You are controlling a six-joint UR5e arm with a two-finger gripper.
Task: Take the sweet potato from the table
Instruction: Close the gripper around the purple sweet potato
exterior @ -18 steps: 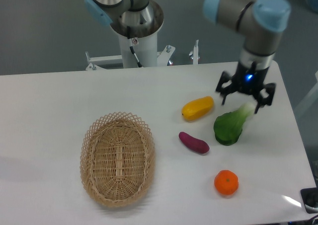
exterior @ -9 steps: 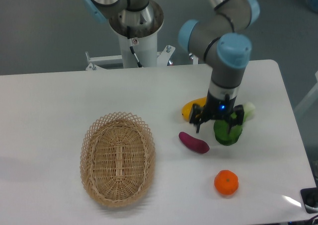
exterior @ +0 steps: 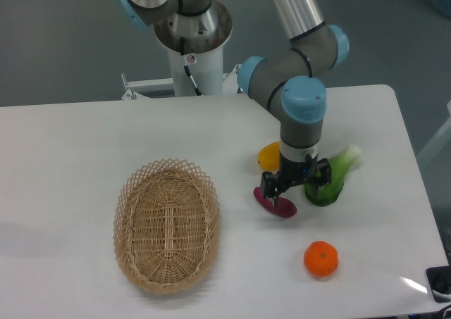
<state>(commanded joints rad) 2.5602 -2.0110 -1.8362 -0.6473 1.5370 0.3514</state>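
Swung in from the right edge and dropped low over the potato (exterior: 275, 203) lying mid-counter (exterior: 84, 136) beside the greens (exterior: 330, 182), fingers (exterior: 268, 186) spread wide, nothing gripped, probably lined up to close.

— What lies at the left, as seen from here?
— An oval wicker basket (exterior: 167, 224), open side up.
— And at the right?
— A yellow-orange vegetable (exterior: 268, 155), partly hidden; just right of it a green leafy vegetable (exterior: 334, 178) with a pale stalk; nearer, apart, a round orange fruit (exterior: 320, 258).
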